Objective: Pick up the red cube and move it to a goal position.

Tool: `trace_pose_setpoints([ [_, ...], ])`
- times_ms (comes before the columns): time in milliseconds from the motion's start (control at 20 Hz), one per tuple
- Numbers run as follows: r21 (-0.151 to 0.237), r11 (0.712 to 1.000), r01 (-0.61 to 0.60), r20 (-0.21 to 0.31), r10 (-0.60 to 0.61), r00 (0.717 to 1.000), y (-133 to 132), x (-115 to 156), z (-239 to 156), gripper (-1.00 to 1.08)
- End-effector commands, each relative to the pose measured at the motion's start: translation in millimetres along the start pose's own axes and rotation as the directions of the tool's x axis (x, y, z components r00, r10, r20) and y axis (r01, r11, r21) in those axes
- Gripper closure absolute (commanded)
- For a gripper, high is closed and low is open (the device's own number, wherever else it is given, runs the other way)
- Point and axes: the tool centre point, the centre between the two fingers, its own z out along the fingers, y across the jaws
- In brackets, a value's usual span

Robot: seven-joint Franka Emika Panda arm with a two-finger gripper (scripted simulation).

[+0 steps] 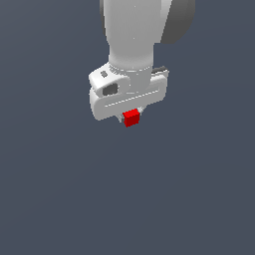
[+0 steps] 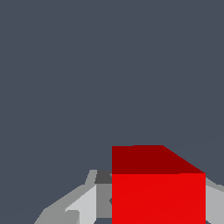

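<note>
From the exterior view I had the gripper (image 1: 132, 115) pointing down with the cube (image 1: 131, 118) poking out just below the white hand, jaws clamped on it from both sides. Wrist cam had the red cube (image 2: 158, 192) sitting between the grey fingers (image 2: 83, 205), touching them. Everything else was plain grey-blue background.

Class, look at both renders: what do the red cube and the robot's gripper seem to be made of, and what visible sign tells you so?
Red cube: flat, matte, uniform red with no texture or highlight, perhaps plastic or painted; the render leaves the material open.
Gripper: smooth white shell with soft shading, like moulded plastic or painted metal; its grey fingers look matte.
</note>
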Motion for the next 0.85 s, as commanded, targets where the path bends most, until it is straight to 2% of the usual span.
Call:
trace_pose_setpoints([
  [0,0.0,1.0,0.0,0.001,0.0,1.0,-0.9,6.7,-12.9,1.08],
  [400,0.0,1.0,0.0,0.001,0.0,1.0,-2.0,19.4,-34.9,1.08],
  [800,0.0,1.0,-0.001,0.001,0.001,1.0,-1.6,22.1,-38.1,1.08],
])
